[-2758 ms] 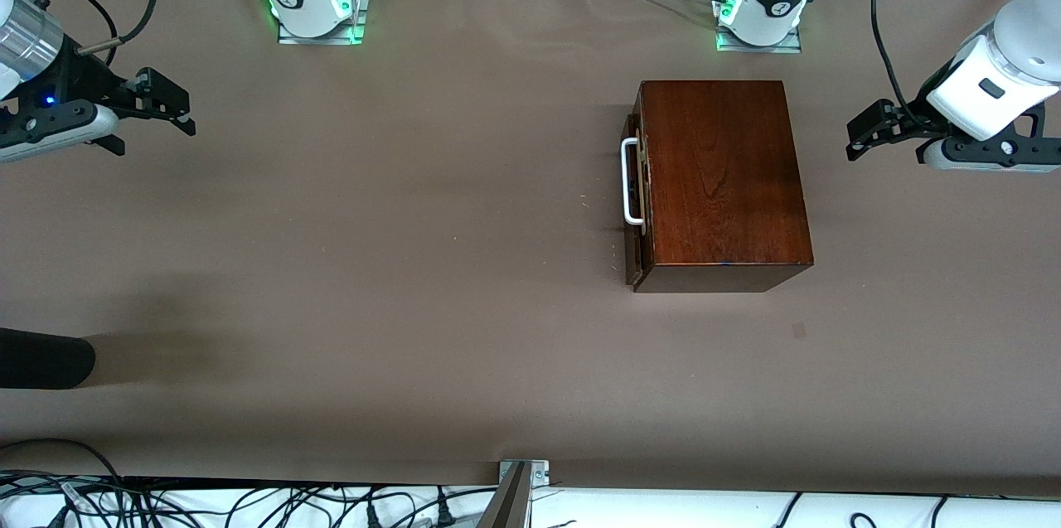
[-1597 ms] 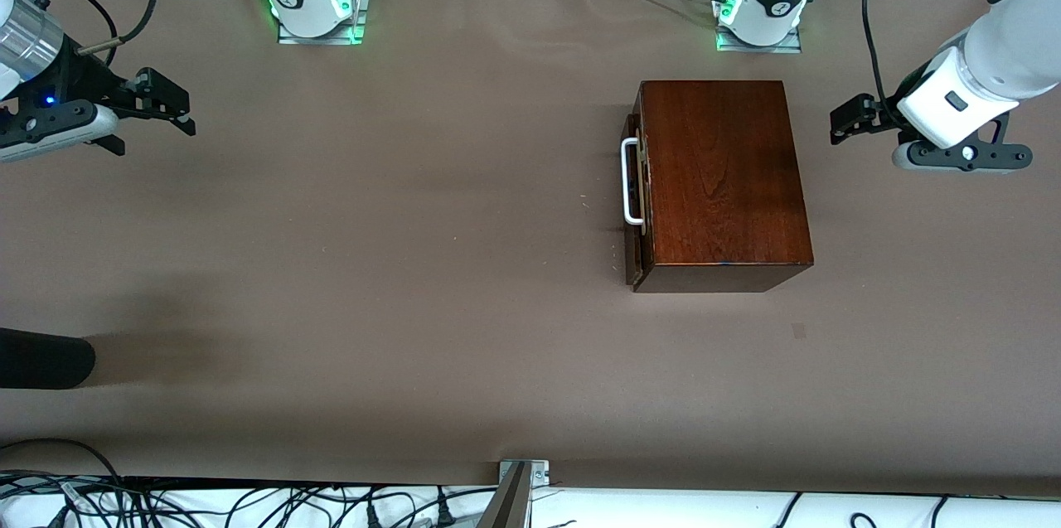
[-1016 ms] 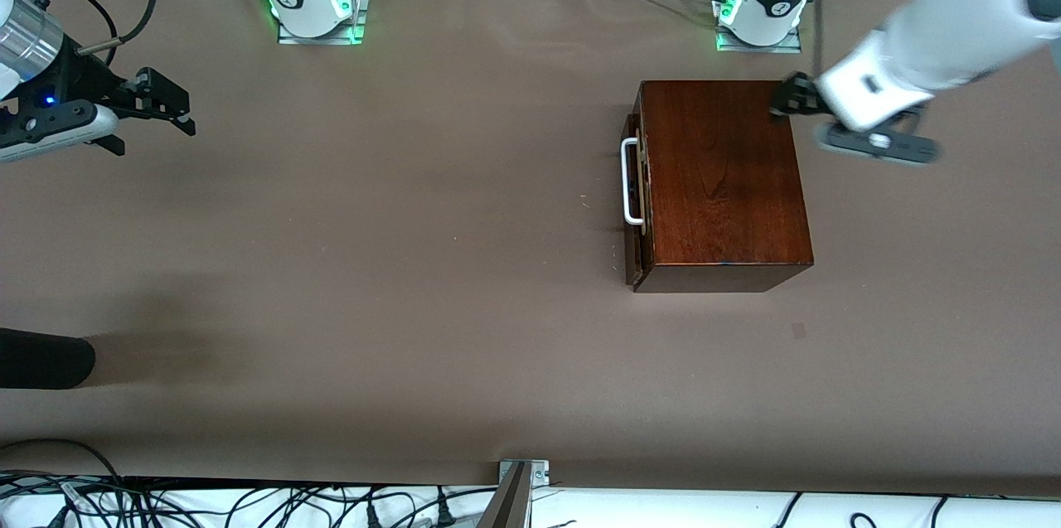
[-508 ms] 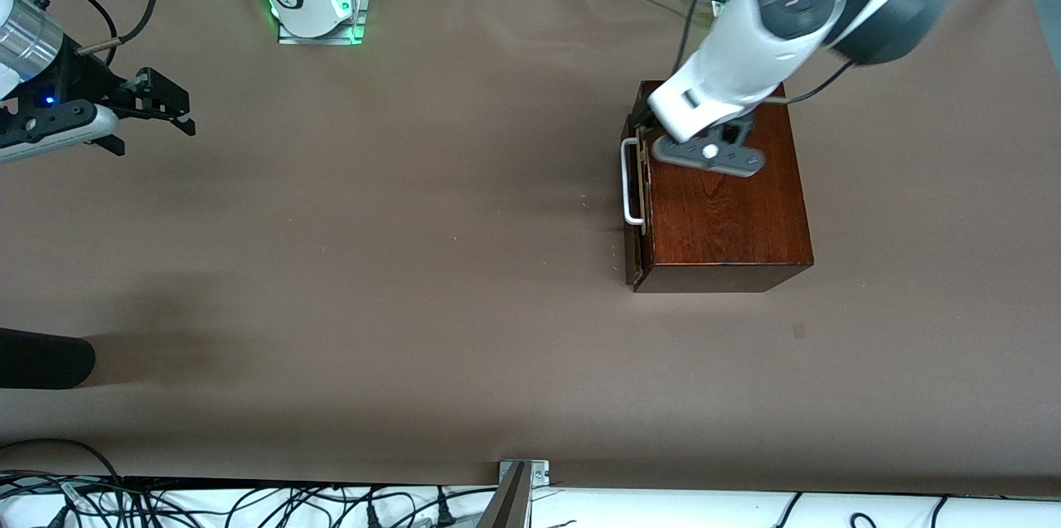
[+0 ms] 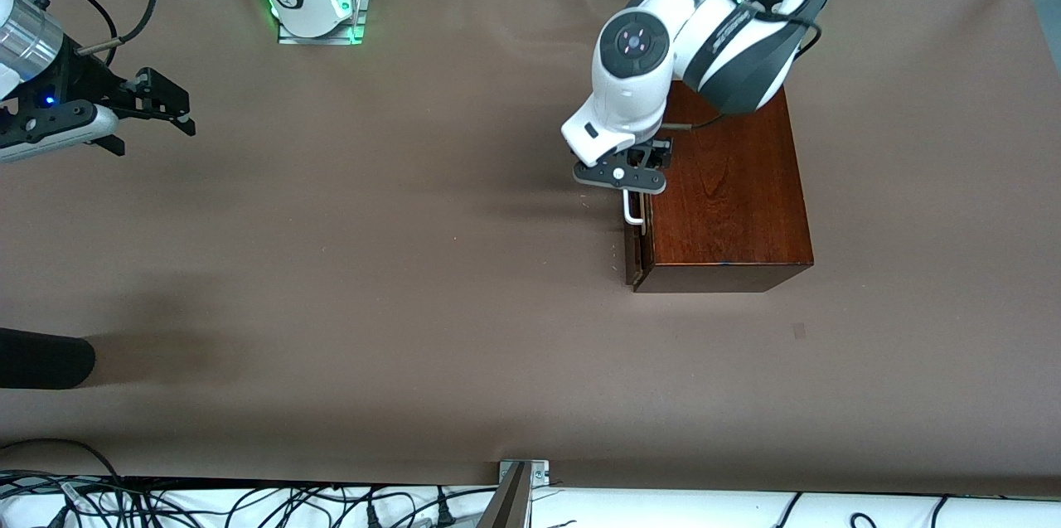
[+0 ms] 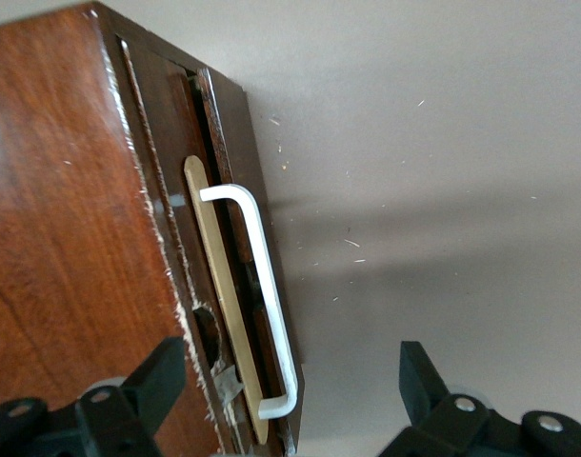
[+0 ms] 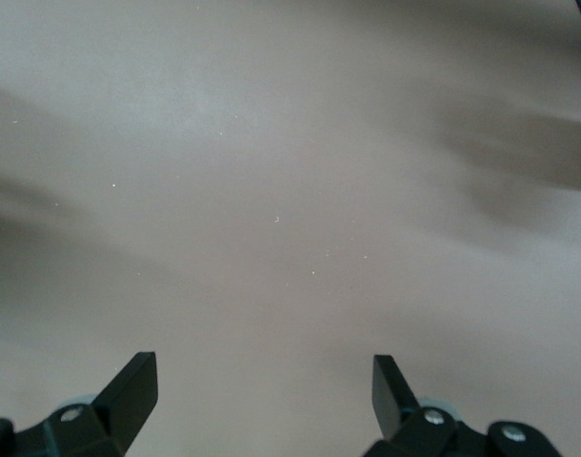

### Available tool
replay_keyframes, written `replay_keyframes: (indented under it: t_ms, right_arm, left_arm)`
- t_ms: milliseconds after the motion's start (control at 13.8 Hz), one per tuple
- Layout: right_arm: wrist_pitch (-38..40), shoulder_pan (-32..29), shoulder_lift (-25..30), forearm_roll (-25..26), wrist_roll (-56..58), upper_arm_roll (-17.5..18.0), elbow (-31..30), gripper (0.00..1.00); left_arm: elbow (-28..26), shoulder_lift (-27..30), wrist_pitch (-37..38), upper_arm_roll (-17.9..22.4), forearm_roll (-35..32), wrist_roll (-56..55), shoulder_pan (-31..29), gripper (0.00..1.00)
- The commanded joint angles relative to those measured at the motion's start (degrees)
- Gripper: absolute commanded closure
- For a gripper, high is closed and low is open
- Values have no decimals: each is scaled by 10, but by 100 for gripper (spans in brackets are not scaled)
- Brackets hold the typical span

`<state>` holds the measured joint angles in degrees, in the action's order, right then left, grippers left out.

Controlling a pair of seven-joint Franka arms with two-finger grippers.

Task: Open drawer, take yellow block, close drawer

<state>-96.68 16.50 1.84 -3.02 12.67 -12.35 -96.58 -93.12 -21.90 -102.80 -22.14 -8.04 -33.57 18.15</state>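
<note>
The dark reddish-brown wooden box (image 5: 729, 188) stands near the left arm's base. Its drawer (image 5: 637, 250) is pushed in, its front facing the right arm's end of the table. The white bar handle (image 5: 633, 213) (image 6: 262, 276) runs along that front. My left gripper (image 5: 637, 167) (image 6: 290, 376) hangs open just over the handle, one finger (image 6: 162, 381) above the box top, the other above the table. My right gripper (image 5: 162, 105) (image 7: 262, 381) waits open over bare table at the right arm's end. The yellow block is hidden.
A black rounded object (image 5: 41, 358) pokes in at the table's edge toward the right arm's end. Cables and a metal bracket (image 5: 522, 474) line the edge nearest the front camera. Both arm bases (image 5: 315, 6) stand along the edge farthest from the camera.
My left arm has swung in from the left arm's end of the table, across the box top, to above the drawer handle. The right arm has not moved.
</note>
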Motion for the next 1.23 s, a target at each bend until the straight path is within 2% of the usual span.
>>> replay_keyframes:
  t_ms: [0,290,1161]
  right_arm:
    - [6,-4,-4,2,-3,3,12,0]
    - [6,-4,-4,2,-3,3,12,0]
    - [6,-4,-4,2,-3,3,12,0]
  left_arm:
    - [-5,-15,-10,0,-15,-54,13,0]
    - [-37,-17,-19,1,-23,-85,14,0]
    - [-36,-66,-58,1,-92,-135,38,0]
